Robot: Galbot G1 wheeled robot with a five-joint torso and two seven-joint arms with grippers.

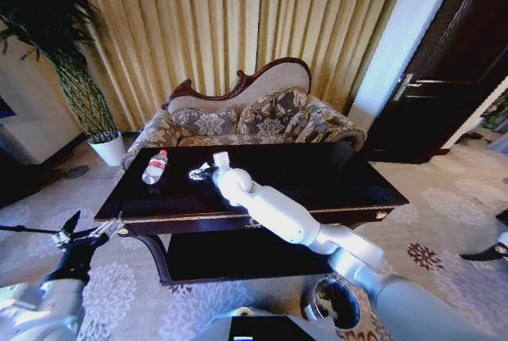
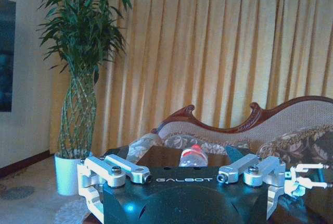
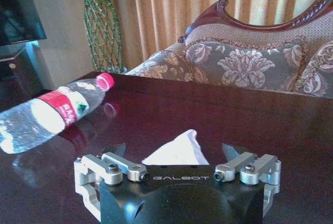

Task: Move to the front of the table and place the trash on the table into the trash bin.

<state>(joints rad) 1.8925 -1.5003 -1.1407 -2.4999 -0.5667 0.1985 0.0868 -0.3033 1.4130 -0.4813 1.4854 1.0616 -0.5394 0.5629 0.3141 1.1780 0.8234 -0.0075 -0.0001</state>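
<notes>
- On the dark glossy brown wooden table the right gripper reaches forward, its fingers spread apart on both sides of a crumpled white paper scrap; it is not closed on the scrap.
- Beside it, toward the robot's left, a small clear plastic bottle with red cap and red label lies on its side on the smooth top, which mirrors it.
- Near the table's left front corner the left gripper hangs off the table with fingers open, holding nothing.
- On the patterned carpet in front of the table stands the round dark trash bin with shiny rim.
- Behind the table stands a floral sofa with carved wooden frame.
</notes>
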